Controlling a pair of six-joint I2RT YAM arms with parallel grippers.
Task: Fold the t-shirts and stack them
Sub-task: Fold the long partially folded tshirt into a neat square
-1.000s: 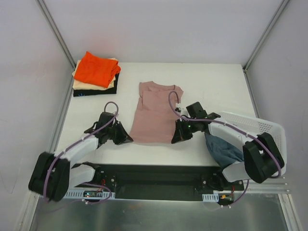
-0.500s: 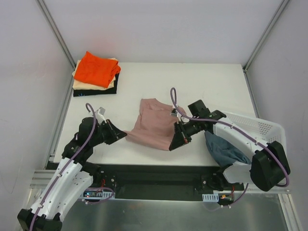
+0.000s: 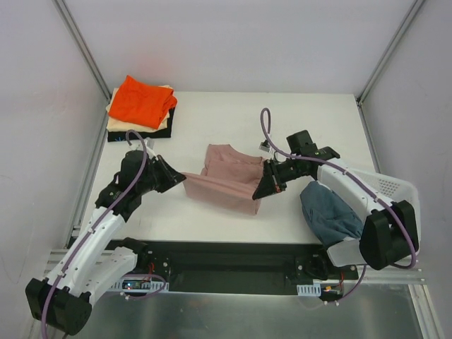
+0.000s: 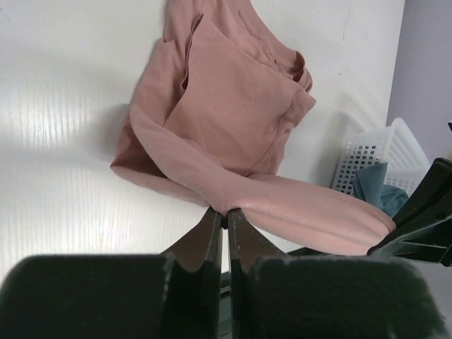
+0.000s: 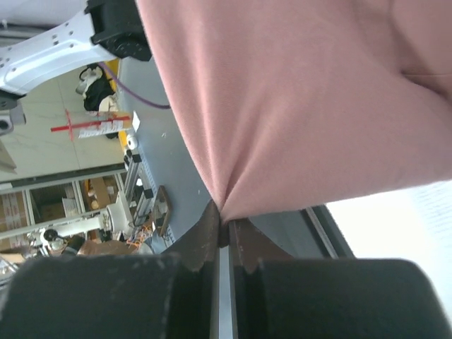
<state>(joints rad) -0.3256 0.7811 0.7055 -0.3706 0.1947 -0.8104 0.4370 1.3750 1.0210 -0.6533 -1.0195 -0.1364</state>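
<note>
Pink tee (image 3: 227, 176) mid-table, near hem raised and stretched between 2 grippers. Left gripper (image 3: 181, 181) clenched on the hem corner at 9 o'clock, right gripper (image 3: 260, 193) clenched on the corner at 3.

Risks: uneven travel skews the fold; a thin pinch may slip; the collar end may drag and bunch.

Table (image 3: 304, 127) white and smooth. Folded stack (image 3: 140, 107) at 10 o'clock. Basket (image 3: 387, 185) with blue tee (image 3: 330, 215) at 4. Plain pale walls (image 3: 233, 42).

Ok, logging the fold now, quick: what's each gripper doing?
Left gripper: shut on the pink t-shirt.
Right gripper: shut on the pink t-shirt.
</note>
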